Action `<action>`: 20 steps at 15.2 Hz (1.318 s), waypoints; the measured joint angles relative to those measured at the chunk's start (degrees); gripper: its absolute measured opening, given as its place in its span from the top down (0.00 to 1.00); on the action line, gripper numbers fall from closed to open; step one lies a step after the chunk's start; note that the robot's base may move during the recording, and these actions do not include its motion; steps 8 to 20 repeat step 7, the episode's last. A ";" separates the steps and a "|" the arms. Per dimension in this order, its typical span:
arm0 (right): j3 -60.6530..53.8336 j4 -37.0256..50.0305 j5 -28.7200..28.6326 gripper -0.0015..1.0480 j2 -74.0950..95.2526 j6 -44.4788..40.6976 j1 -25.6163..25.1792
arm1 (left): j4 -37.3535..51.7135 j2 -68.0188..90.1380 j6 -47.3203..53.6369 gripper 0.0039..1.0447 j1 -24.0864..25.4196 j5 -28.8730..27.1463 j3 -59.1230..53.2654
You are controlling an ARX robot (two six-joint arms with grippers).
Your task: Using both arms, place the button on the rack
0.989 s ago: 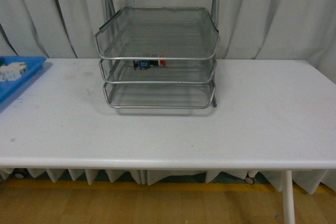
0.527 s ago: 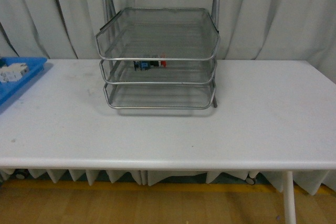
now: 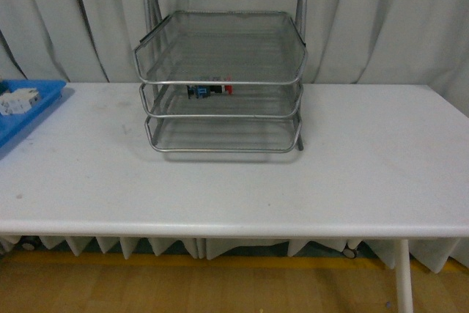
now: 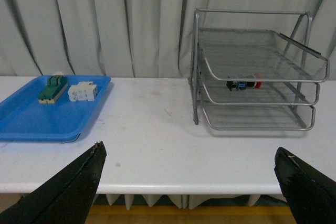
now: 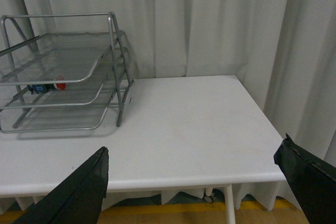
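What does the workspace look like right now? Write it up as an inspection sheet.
Surface: white table, bare in front of the rack.
Job's things: button lies on its side in the middle tier of the silver rack; red cap towards the robot's right.
Clutter: blue tray at the table's left end, holding a green-and-cream block and a white block.
End effectors: left end effector and right end effector both open, empty, drawn back from the table edge.
Cables: nothing seen.
Surroundings: grey curtain behind; wooden floor below.
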 joint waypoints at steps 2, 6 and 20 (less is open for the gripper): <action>0.00 0.00 0.02 0.07 0.00 0.00 0.00 | 0.00 0.00 0.00 0.06 0.02 0.00 0.00; 0.00 0.00 0.02 0.06 0.00 0.00 0.00 | 0.00 0.00 0.00 0.06 0.00 0.00 0.00; 0.00 0.00 0.00 0.06 0.00 0.00 0.00 | 0.00 0.00 0.00 0.06 0.00 0.00 0.00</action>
